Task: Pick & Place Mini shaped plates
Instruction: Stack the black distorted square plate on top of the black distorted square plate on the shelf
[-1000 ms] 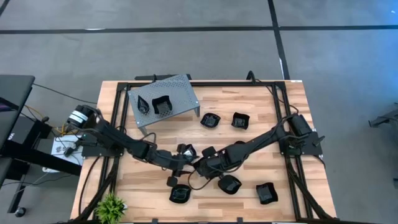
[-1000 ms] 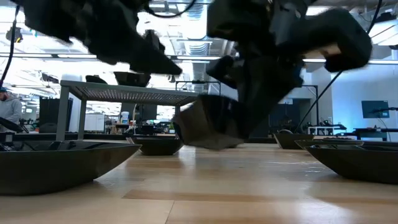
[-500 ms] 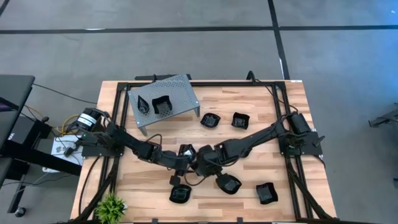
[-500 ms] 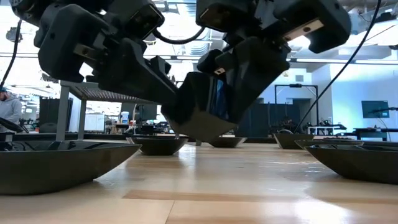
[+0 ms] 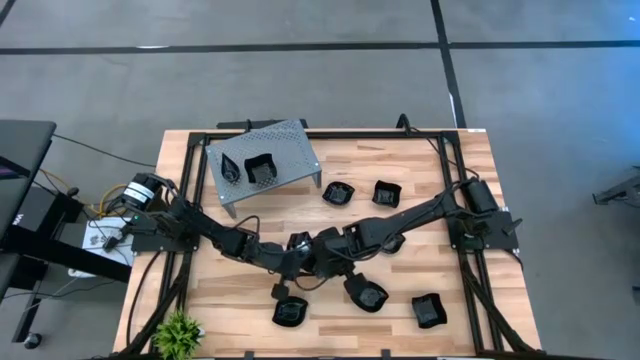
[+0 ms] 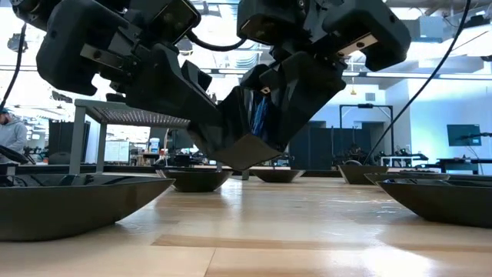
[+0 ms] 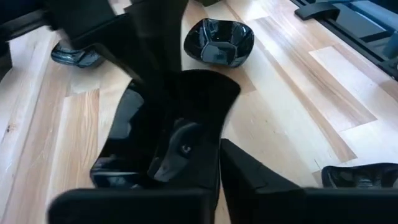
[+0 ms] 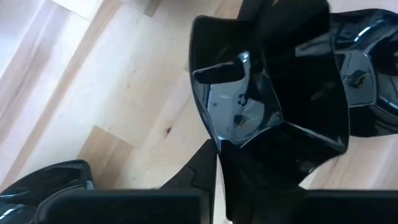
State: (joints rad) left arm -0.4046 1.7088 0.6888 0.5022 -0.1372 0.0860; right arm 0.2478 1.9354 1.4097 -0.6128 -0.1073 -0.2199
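No text, label, brand, number or sign can be read in any of the four views. The glossy black plates, the perforated metal stand (image 5: 264,163), the wooden table (image 5: 420,190) and both dark arms show no legible marking. The screens and fixtures in the room beyond the table are too small and far off to make out any writing.
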